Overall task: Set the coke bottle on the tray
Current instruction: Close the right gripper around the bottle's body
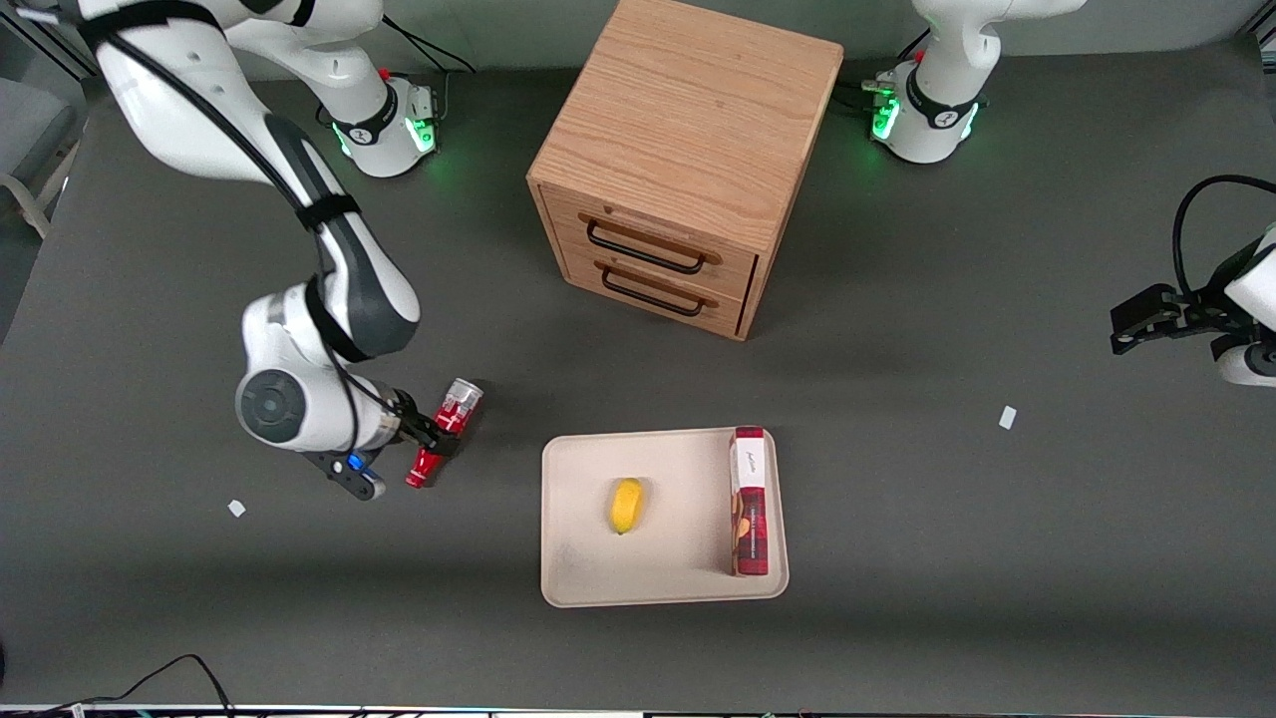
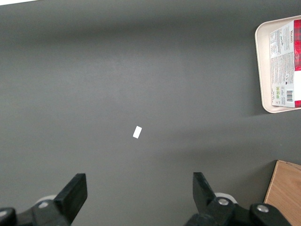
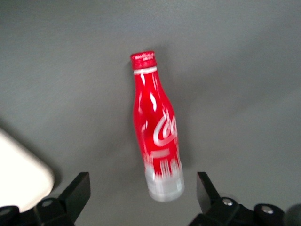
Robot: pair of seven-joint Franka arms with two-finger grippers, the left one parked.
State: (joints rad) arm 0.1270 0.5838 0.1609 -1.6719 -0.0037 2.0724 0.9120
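Slim red coke bottle point(image 3: 156, 129) with white script lettering, silver base and red cap, lying on the dark grey table point(image 1: 947, 558); right arm's gripper point(image 3: 141, 195) over it, fingers spread apart, gripping nothing; flat beige rectangular tray point(image 1: 578, 578) well apart, toward the parked arm's end.

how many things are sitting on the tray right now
2. On the tray: a yellow fruit near its middle and a dark-red box along one edge. The coke bottle lies off it, by the open gripper.
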